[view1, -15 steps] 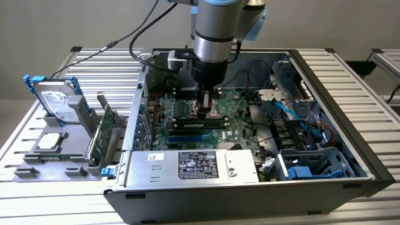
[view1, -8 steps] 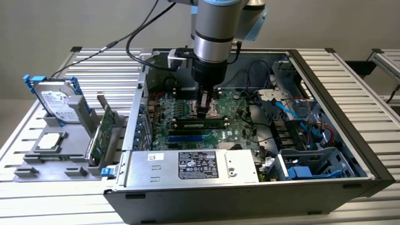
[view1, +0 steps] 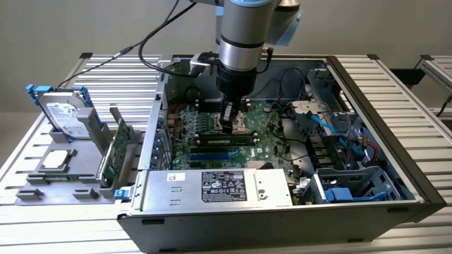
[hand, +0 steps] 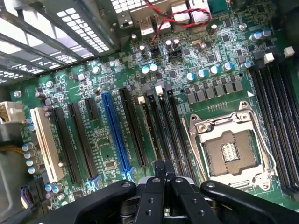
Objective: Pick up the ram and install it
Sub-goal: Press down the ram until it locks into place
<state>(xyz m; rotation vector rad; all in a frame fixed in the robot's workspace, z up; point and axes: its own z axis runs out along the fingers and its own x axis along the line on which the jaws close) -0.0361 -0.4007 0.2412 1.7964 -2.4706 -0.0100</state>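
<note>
The ram point(view1: 226, 141), a narrow green stick with black chips, stands on edge in a black slot of the motherboard point(view1: 205, 119) inside the open computer case. My gripper point(view1: 229, 128) hangs straight down over the middle of the stick, its tips close above the top edge. Whether they touch it I cannot tell. In the wrist view the gripper point(hand: 160, 166) has its black fingers point(hand: 152, 196) pressed together, shut, above a row of long black slots point(hand: 156, 126) beside the CPU socket point(hand: 229, 151).
Case walls point(view1: 367, 79) ring the motherboard. A power supply point(view1: 219, 188) lies at the near side, with blue cables point(view1: 325, 127) and a drive cage point(view1: 353, 185) at the exterior view's right. Outside, a grey fixture holds a hard drive point(view1: 63, 114), a processor point(view1: 56, 159) and a green expansion card point(view1: 113, 151).
</note>
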